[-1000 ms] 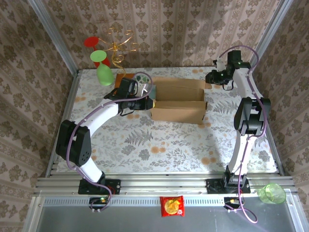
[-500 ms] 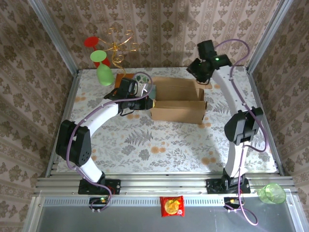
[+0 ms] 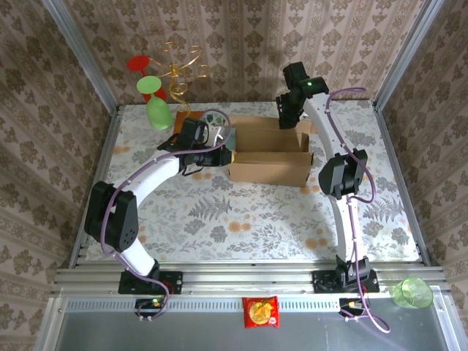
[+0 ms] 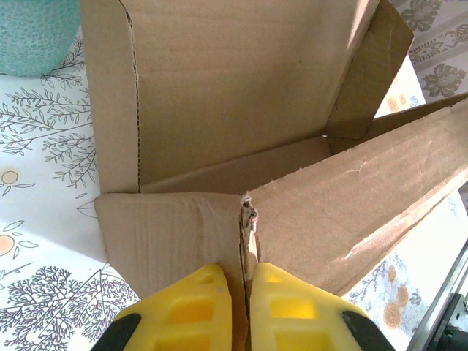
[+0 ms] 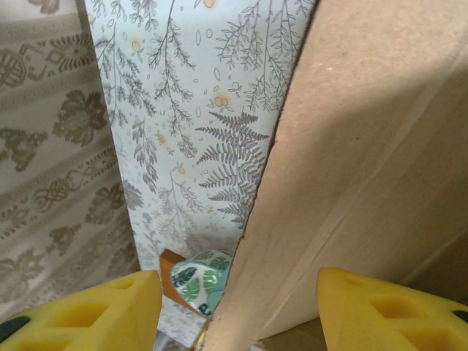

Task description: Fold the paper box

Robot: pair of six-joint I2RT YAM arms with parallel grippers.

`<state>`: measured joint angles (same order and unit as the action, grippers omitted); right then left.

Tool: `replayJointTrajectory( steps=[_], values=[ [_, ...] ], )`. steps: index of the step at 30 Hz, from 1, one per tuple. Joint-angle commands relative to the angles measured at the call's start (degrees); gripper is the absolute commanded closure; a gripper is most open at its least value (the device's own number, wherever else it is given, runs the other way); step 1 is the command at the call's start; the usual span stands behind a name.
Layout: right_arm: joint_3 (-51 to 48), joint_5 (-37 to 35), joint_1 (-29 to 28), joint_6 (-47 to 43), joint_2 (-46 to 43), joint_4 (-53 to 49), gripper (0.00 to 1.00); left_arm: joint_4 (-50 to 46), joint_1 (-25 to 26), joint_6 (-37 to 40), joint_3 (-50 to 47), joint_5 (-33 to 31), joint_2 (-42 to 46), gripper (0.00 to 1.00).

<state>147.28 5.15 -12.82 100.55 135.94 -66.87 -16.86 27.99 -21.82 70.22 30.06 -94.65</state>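
Reading the top external view, I locate the paper box (image 3: 269, 150) in the upper middle of the frame, on the floral table (image 3: 241, 219). Its long axis runs left to right across the picture, and it lies open at the top with its flaps not yet folded in.

1. Left gripper (image 4: 245, 292): sits at the left end of the box. In the left wrist view both yellow fingers are drawn together on cardboard at the bottom centre of the frame, clamped on the seam where the end panel meets the long panel that runs off to the right. I judge this grip to be the anchor.

2. Right gripper (image 3: 287, 117): sits over the upper edge of the box, right of centre, and is the arm nearer that long back flap. In the right wrist view the two yellow fingers (image 5: 95, 307) stand well apart at the lower corners. The flap's edge rises between them from bottom centre toward the upper right. I see neither pad against the cardboard, so the gripper holds nothing.

3. Governing relation: the back flap lies between the parted jaws, lengthwise along the box. I judge that the coming move turns on this alignment.
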Motion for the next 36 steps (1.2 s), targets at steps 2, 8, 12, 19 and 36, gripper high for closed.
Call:
replayJointTrajectory(
  steps=[2, 8, 12, 19, 36],
  values=[
    [2.38, 2.77, 1.04, 8.42, 1.4, -4.38, 0.41, -0.81, -0.43, 0.85, -0.89, -1.21, 0.96, 0.95],
    [2.58, 6.59, 2.18, 10.04, 4.16, -7.21, 0.41, -0.86, -0.47, 0.82, -0.46, -1.24, 0.76, 0.95],
    [3.6, 7.24, 2.88, 10.32, 5.69, -8.53, 0.41, -0.84, -0.34, 0.77, -0.34, -1.24, 0.71, 0.95],
    [3.82, 8.26, 3.07, 9.06, 5.18, -9.08, 0.5, -0.73, -0.39, 0.57, -0.55, -1.5, 0.83, 0.95],
    [-14.56, 7.32, 1.48, 5.58, -10.44, -8.15, 0.9, 0.37, -0.21, -1.2, -1.26, -3.98, 1.35, 0.96]
  ],
)
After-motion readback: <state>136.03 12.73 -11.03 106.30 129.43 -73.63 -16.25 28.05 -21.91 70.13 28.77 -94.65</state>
